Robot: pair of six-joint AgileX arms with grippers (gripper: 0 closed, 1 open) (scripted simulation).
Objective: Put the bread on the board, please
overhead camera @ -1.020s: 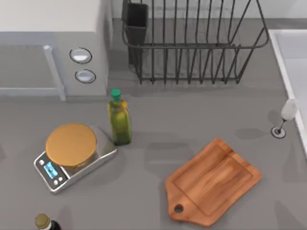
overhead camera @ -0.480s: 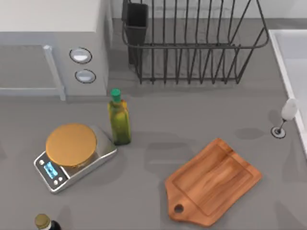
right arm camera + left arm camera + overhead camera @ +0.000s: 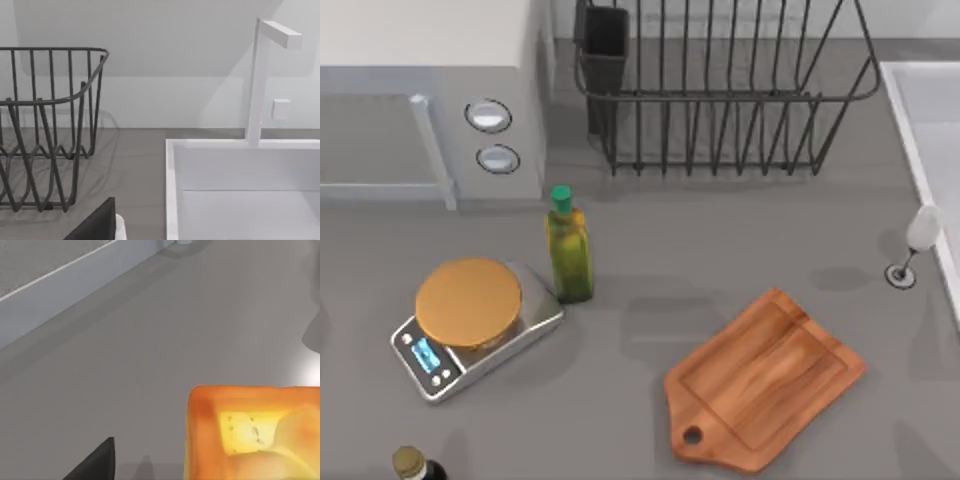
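My left gripper's dark fingertip [image 3: 97, 462] sits just beside an orange-and-yellow packet on the grey counter; how wide the gripper is I cannot tell. The board [image 3: 765, 383] lies bare at the table's right, near a wine glass [image 3: 917, 240], with a scale [image 3: 470, 325] and an oil bottle [image 3: 569, 247] at left.

The top view looks down at a slant on the counter [image 3: 650, 260], the left wrist view skims it closely, and both top and right wrist views show the dish rack [image 3: 45, 125].
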